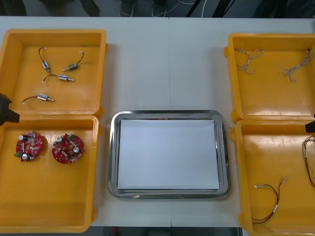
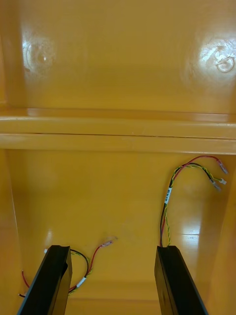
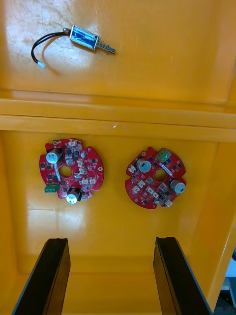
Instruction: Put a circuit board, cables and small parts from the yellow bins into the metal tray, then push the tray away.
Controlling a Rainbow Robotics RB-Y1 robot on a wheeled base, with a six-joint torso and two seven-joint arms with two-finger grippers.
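Note:
Two round red circuit boards (image 1: 29,146) (image 1: 68,147) lie in the near left yellow bin (image 1: 49,206). My left gripper (image 3: 110,241) hovers open over that bin, short of the boards (image 3: 72,170) (image 3: 156,177). Several small metal parts (image 1: 63,77) with black leads sit in the far left bin. My right gripper (image 2: 113,248) stands open over the near right bin (image 1: 270,162), with one red and yellow cable (image 2: 169,202) by one finger and another (image 2: 83,266) by the other. The metal tray (image 1: 114,147), white inside, sits between the bins with nothing in it.
Twisted pale cables (image 1: 248,60) (image 1: 298,66) lie in the far right bin (image 1: 236,88). In the front view the arms show as black bits at the left edge (image 1: 6,109) and right edge (image 1: 311,127). Bare table lies beyond the tray.

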